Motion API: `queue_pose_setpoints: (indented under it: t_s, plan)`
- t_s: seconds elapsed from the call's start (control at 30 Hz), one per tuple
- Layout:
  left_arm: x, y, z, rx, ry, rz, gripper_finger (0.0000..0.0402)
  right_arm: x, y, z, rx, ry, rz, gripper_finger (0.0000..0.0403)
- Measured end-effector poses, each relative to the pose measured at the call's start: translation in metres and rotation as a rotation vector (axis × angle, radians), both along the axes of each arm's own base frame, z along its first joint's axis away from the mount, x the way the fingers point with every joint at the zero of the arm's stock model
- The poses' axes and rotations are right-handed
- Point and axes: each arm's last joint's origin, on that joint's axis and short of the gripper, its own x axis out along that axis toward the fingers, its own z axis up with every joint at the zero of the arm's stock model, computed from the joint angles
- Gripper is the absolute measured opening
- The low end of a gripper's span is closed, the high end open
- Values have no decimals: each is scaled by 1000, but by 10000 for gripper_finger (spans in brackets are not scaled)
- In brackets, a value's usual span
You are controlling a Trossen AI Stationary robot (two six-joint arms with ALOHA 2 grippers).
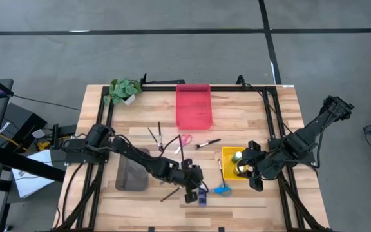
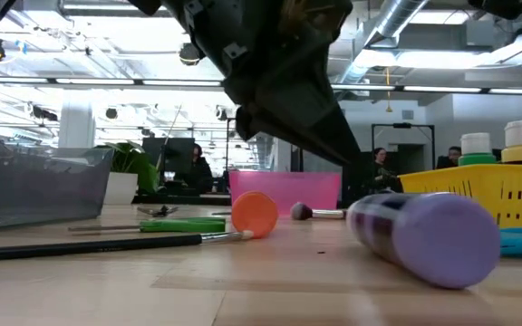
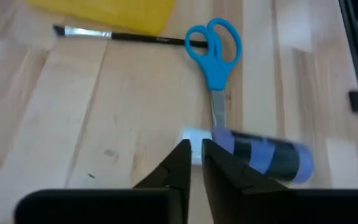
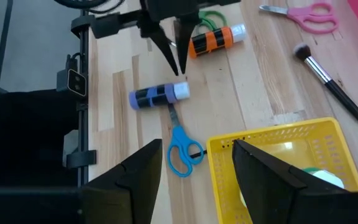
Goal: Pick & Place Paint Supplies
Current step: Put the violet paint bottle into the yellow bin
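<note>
Two pincers over the table, and the left one hangs right at the blue paint bottle's cap.

Left gripper (image 3: 192, 149) has its fingers drawn narrow, a thin slit between the tips, nothing held; the blue paint bottle (image 3: 267, 155) lies on its side on the table (image 3: 73, 124), its white cap just at the tips, the body stretching off toward three o'clock. Blue scissors (image 3: 213, 46) lie at twelve o'clock of the bottle, blades touching it. Beyond them, a brush (image 3: 123, 36) runs along the yellow tray (image 3: 104, 9). Right gripper (image 4: 194, 165) hovers wide over that tray's edge, empty. An orange paint bottle (image 4: 215, 38) lies well behind the left fingers. No label writing can be read.
</note>
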Motion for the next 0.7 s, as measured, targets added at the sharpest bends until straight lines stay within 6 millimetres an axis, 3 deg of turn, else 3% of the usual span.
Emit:
queue_pose_setpoints:
  t_s: [0.2, 0.5, 0.7]
  plan:
    - [-2, -6, 1, 53, -12, -91, 100, 0, 1, 0, 3, -6, 8, 191]
    - [-9, -32, 5, 308, -101, -482, 213, 1, 2, 1, 15, -18, 6, 191]
    - [-5, -26, 9, 65, -90, -271, 240, 2, 3, 2, 26, -31, 5, 191]
